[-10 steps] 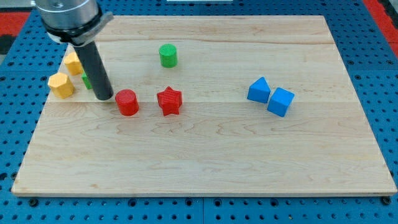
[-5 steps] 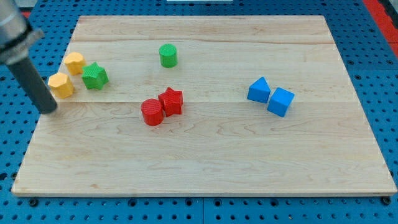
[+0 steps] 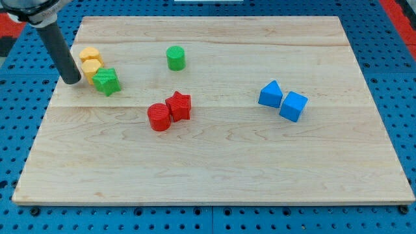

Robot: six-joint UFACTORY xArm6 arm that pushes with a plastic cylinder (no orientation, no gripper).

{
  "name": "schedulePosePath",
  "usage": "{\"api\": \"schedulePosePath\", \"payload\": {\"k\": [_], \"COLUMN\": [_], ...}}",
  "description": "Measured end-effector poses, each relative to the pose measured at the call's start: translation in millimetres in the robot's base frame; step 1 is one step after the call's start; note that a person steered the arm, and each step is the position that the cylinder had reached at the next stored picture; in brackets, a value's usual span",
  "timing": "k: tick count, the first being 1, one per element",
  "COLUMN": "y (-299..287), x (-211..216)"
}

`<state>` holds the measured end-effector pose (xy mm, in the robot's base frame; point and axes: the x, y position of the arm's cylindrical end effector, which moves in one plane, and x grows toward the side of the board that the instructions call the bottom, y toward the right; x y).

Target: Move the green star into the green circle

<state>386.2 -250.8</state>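
Green star (image 3: 106,81) sits just right of my tip (image 3: 71,80), so, having no claw, I push steadily rightward and slightly up toward the green circle (image 3: 175,58).

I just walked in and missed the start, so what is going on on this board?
A robot arm is pushing blocks about a wooden board with a dark rod. My tip sits at the view's left, just left of two yellow blocks with the green star against them. The star has not reached the green circle, which stands apart toward the view's top. A red cylinder and red star touch mid-board; two blue blocks lie at the right.
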Motion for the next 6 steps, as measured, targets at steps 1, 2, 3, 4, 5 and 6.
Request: {"api": "schedulePosePath", "payload": {"k": [1, 2, 3, 4, 5, 6], "y": [15, 34, 62, 74, 102, 117], "x": [9, 12, 12, 6, 5, -10]}}
